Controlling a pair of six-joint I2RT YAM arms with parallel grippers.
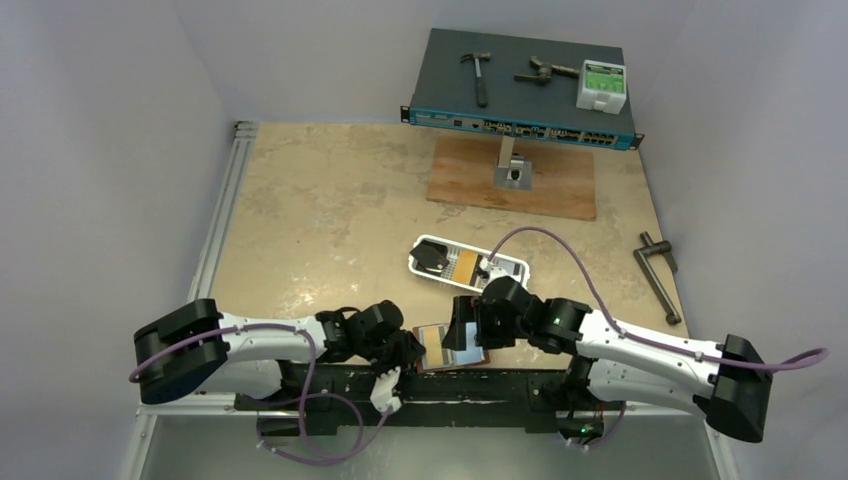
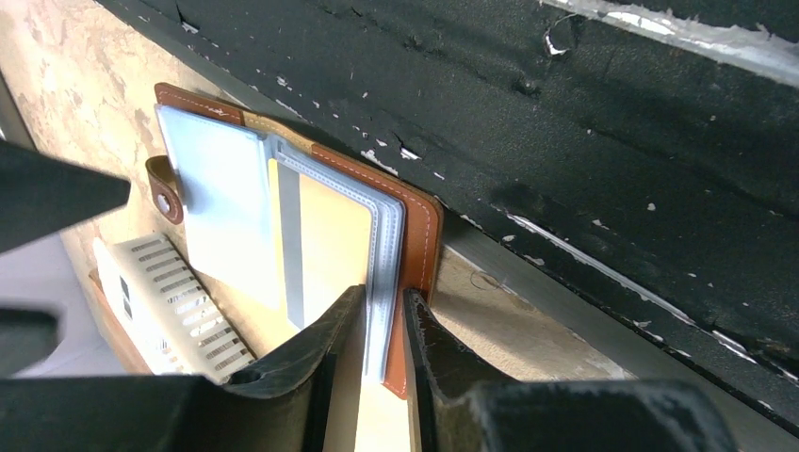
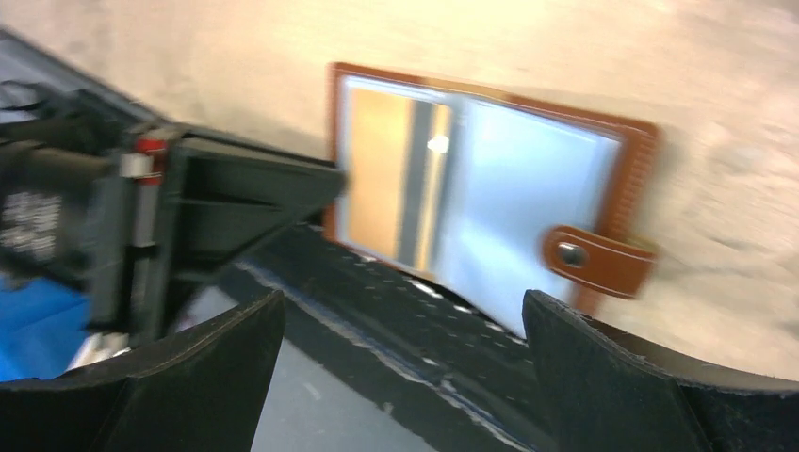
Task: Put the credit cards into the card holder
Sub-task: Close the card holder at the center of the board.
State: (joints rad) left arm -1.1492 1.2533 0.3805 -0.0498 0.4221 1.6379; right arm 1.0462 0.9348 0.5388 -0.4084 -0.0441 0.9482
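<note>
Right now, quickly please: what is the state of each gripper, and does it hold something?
Left gripper: closed on the edge of the open card holder.
Right gripper: open, holding nothing.

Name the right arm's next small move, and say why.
Probably move the open, empty right gripper to the strap side of the card holder and close on it: the left gripper grips the open card holder, and one orange card sits inside it.
</note>
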